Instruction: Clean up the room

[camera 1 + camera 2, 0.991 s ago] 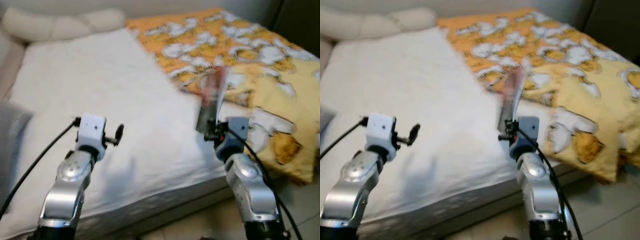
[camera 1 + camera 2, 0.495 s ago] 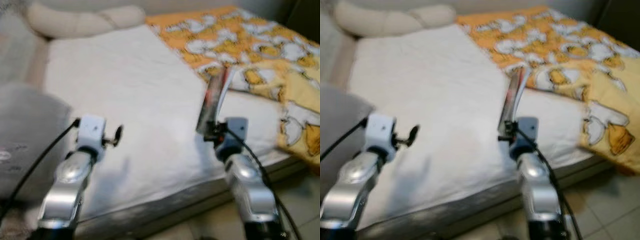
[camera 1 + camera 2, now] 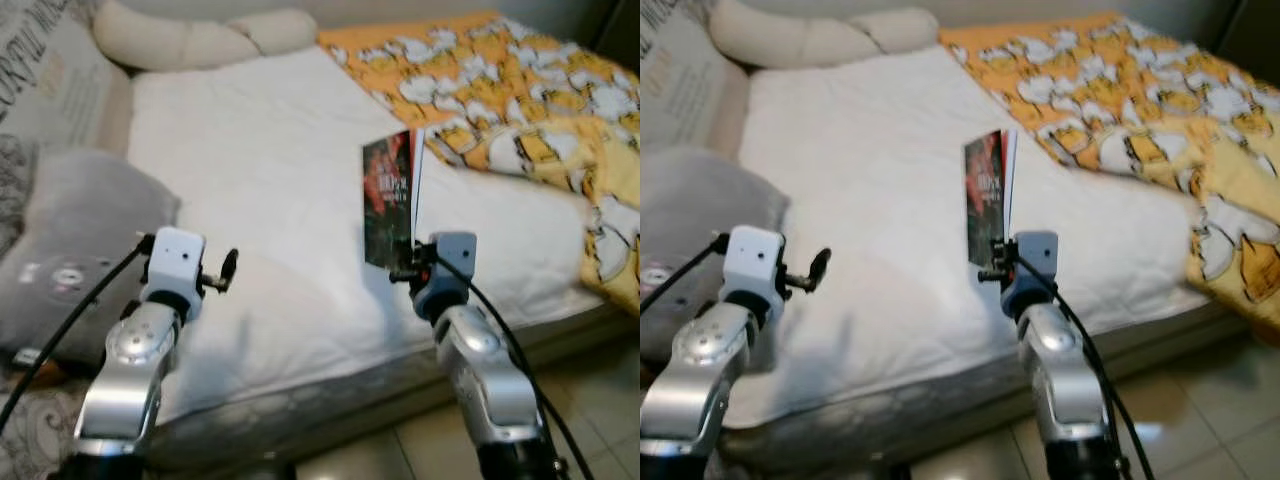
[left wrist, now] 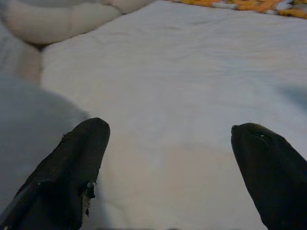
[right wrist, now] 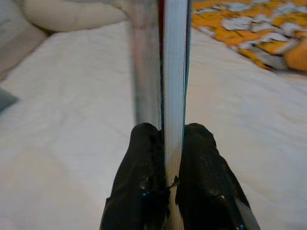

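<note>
The right gripper (image 5: 168, 143) pinches a thin dark-covered paperback book (image 3: 392, 198) upright by its lower edge, over the white quilted mattress (image 3: 270, 170) at twelve o'clock. The left gripper (image 4: 168, 158) is spread wide and holds nothing. With so small a bite, the book could swing or slip during walking.

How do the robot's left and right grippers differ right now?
The right gripper is shut on a thin book, holding it upright on edge above the bed; the left gripper is open and holds nothing. Both are raised over the white sheet at the bed's near edge.
</note>
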`<state>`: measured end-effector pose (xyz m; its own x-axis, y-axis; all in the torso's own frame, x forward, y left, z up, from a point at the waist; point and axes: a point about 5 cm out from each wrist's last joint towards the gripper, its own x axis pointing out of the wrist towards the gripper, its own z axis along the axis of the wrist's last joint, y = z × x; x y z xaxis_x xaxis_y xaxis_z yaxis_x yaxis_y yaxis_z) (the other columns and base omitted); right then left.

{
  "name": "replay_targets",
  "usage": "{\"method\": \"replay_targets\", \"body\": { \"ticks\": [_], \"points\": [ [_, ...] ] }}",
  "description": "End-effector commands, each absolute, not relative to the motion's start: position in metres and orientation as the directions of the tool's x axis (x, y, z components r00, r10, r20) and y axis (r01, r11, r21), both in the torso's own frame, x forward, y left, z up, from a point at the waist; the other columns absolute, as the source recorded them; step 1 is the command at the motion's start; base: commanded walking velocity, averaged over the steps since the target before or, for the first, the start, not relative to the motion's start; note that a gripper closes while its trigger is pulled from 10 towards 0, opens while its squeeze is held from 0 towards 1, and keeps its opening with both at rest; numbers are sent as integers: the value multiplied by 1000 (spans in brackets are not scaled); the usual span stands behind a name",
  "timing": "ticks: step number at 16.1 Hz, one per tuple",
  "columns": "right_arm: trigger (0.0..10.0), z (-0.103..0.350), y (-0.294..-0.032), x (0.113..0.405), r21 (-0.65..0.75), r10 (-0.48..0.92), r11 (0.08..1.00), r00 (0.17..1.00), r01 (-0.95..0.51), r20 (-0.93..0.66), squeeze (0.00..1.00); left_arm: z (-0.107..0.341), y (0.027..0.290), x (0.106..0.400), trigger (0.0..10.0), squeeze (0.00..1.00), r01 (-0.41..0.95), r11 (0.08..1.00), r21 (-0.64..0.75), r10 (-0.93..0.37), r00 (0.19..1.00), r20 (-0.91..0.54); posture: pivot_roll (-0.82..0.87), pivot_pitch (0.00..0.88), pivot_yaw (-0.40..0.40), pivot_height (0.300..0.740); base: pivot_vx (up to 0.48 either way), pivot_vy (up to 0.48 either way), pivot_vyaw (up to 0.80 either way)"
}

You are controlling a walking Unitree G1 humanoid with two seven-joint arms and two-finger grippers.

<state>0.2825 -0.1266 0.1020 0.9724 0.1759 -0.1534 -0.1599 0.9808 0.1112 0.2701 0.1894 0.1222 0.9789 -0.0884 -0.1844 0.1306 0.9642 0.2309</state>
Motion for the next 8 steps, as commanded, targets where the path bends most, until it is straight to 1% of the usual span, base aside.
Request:
{"method": "replay_targets", "body": {
  "ticks": [1,5,8],
  "points": [
    [10000,111,-127,285,102,168,982,980,-157,-110,0,125,188,271,10000,0,126,962,244,-87,983,-164,-17,0,33,740,0,0,0],
    [10000,110,-126,284,75,200,978,973,-193,-115,0,129,188,272,10000,0,121,964,238,-91,987,-133,-17,0,34,740,0,0,0],
    [10000,108,-121,283,61,247,969,960,-241,-132,0,129,187,273,10000,0,117,965,234,-89,988,-124,-15,0,33,740,273,0,800]
  ]
}}
